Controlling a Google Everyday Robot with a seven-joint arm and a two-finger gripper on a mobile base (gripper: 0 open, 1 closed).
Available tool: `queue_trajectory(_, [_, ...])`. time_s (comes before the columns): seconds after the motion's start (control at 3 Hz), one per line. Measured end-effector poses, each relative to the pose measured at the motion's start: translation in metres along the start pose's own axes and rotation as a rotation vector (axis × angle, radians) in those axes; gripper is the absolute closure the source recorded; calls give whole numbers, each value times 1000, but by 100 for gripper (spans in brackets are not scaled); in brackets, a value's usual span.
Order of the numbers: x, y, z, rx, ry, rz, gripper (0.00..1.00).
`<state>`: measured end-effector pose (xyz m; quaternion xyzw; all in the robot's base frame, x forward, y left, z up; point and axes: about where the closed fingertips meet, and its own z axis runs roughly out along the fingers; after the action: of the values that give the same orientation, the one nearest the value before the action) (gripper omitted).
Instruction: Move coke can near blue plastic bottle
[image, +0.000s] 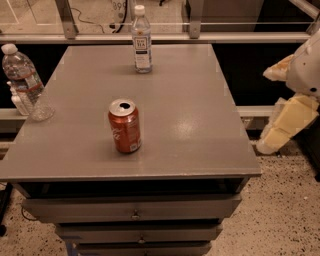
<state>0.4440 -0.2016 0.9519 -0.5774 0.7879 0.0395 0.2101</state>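
The coke can (125, 126), red-orange with a silver top, stands upright on the grey table (190, 115), a little left of its middle and towards the front. The blue plastic bottle (142, 40), slim and clear with a white cap and a white-and-dark-blue label, stands upright at the table's far edge, straight behind the can and well apart from it. My gripper (266, 111) hangs off the table's right side, beyond its edge, with pale yellow fingers (290, 120) spread apart and nothing between them. It is far from both the can and the bottle.
A wider crinkled clear bottle (24, 82) with a reddish label stands at the table's left edge. Drawers (135, 209) sit under the tabletop. A metal rail and glass (200, 30) run behind the table. Speckled floor (280, 210) lies to the right.
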Motion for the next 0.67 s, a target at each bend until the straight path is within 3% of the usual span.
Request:
queue_trajectory(0.33, [-22, 5, 38, -72, -191, 68, 0])
queue_trajectory(0.67, [-62, 13, 71, -152, -406, 115, 0])
